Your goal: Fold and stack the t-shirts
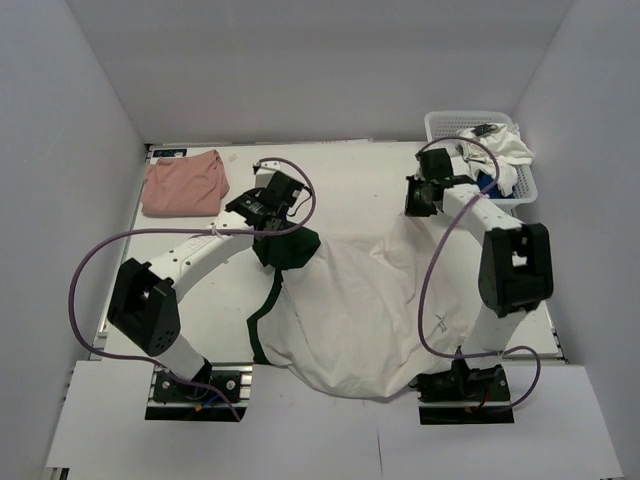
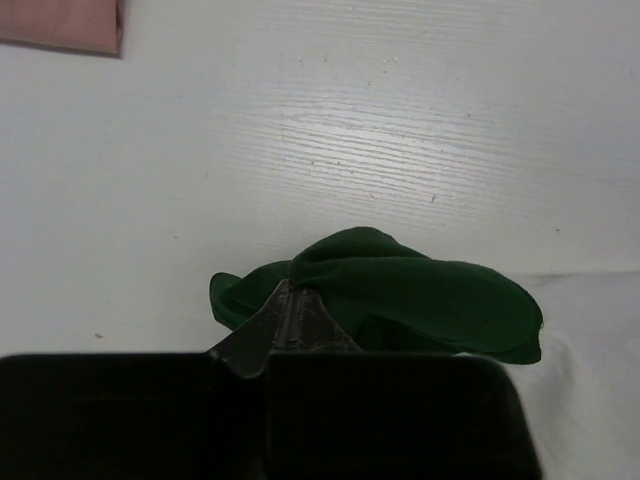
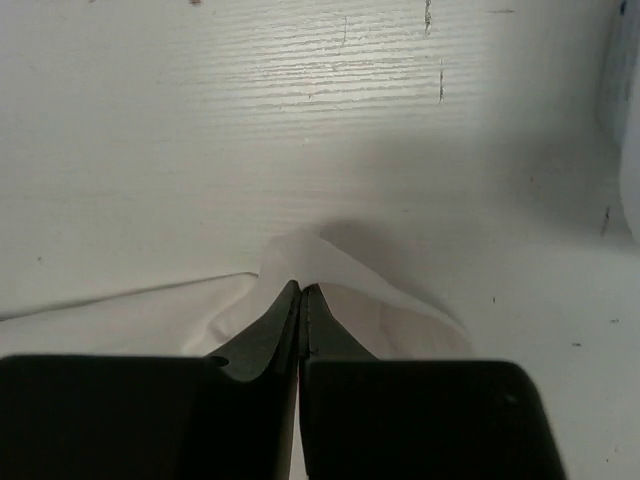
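A white t-shirt with dark green sleeves (image 1: 350, 310) lies spread over the table's middle and front edge. My left gripper (image 1: 272, 232) is shut on its dark green sleeve (image 2: 400, 290), which bunches just ahead of the fingertips. My right gripper (image 1: 416, 200) is shut on a white edge of the same shirt (image 3: 320, 262), lifted into a small peak. A folded salmon-pink t-shirt (image 1: 183, 184) lies at the far left; its corner shows in the left wrist view (image 2: 60, 25). More t-shirts, white (image 1: 505, 150) and a bit of blue (image 1: 487, 184), sit in the basket.
A white plastic lattice basket (image 1: 450, 122) stands at the far right corner, close behind my right arm. White walls enclose the table on the left, back and right. Purple cables loop off both arms.
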`<act>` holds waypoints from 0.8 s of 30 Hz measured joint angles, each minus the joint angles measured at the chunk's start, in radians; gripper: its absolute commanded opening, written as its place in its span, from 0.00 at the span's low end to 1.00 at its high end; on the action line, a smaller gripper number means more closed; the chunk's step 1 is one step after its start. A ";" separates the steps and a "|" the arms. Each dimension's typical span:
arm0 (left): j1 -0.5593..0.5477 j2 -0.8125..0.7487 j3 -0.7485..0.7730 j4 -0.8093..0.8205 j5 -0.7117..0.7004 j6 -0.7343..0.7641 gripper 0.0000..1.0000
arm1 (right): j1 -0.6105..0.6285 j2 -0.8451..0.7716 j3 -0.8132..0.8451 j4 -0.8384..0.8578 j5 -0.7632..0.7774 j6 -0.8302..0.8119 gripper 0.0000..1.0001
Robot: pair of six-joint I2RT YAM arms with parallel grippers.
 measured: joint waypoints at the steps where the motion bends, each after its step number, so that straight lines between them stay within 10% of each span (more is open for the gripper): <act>1: 0.003 0.000 -0.005 0.004 0.006 0.000 0.00 | -0.001 0.041 0.031 -0.003 -0.003 -0.001 0.00; 10: 0.045 0.031 -0.040 0.055 0.084 0.014 0.00 | -0.011 0.231 0.201 -0.027 0.036 -0.049 0.54; 24: 0.073 0.034 -0.040 0.101 0.158 0.039 0.00 | -0.088 0.114 0.014 -0.061 0.130 -0.107 0.57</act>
